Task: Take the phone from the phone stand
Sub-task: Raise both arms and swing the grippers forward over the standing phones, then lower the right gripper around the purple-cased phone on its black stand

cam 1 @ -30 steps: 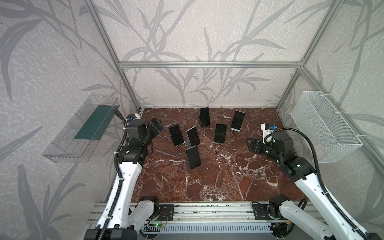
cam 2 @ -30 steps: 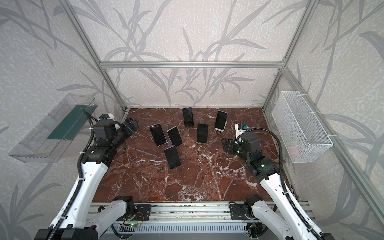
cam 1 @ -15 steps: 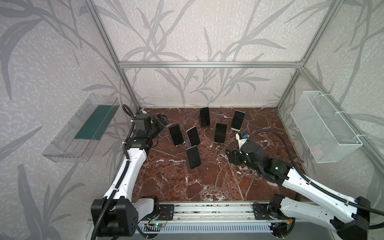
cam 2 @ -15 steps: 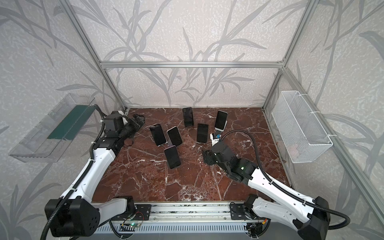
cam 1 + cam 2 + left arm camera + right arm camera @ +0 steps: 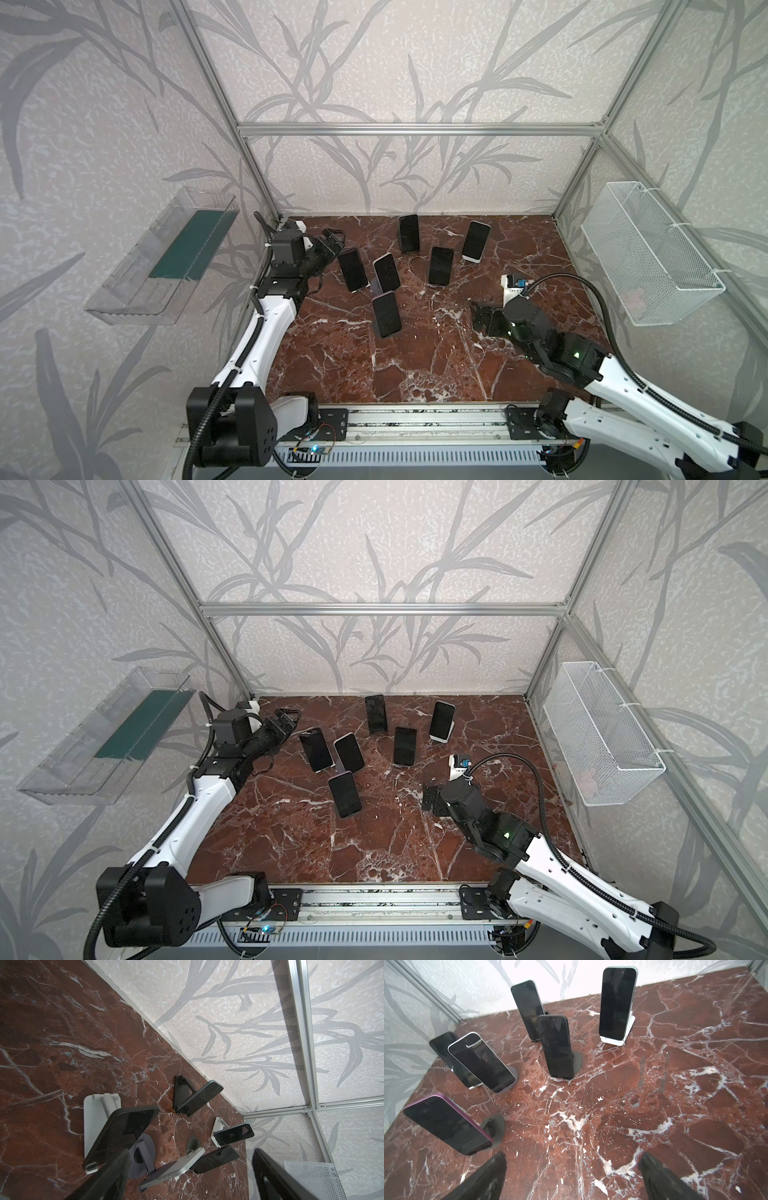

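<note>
Shows a red marble table (image 5: 415, 365). Near its back-left corner: left gripper (image 5: 336, 241), jaws apart, empty. At its right side: right gripper (image 5: 478, 319), jaws spread wide, empty. Across its back half: six dark phones (image 5: 440, 266) propped on stands (image 5: 577, 1061).

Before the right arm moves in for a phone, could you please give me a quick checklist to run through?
1. Right gripper open, empty: ok.
2. Left gripper open, empty: ok.
3. Purple phone seated on its stand: ok.
4. Path from right gripper to purple phone unobstructed: ok.
5. Which phone is the target: cannot tell.
</note>
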`<state>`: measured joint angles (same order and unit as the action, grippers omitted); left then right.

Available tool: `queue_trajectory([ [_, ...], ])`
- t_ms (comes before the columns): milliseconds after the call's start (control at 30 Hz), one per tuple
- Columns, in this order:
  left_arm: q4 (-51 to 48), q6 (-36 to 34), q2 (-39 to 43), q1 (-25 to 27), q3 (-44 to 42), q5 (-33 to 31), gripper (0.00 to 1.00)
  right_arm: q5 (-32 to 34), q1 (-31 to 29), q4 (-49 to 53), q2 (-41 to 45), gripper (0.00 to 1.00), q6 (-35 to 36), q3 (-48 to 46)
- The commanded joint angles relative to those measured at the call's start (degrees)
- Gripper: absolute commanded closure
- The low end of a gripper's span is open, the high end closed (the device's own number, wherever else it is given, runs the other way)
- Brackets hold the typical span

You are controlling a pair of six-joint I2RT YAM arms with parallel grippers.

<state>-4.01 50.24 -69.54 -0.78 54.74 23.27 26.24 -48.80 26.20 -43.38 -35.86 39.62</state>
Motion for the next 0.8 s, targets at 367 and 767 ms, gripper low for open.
queue_trajectory([
  [367,11.7,6.4,-1.3,0.3,-2.4,9.3,0.01,1.7,-6.9,-18.7,-19.0,0.01,10.7,3.5],
  [767,14.1,8.1,-1.7,-1.3,-3.7,9.1,0.01,-4.6,-15.8,-24.8,-37.8,0.01,14.8,19.3],
])
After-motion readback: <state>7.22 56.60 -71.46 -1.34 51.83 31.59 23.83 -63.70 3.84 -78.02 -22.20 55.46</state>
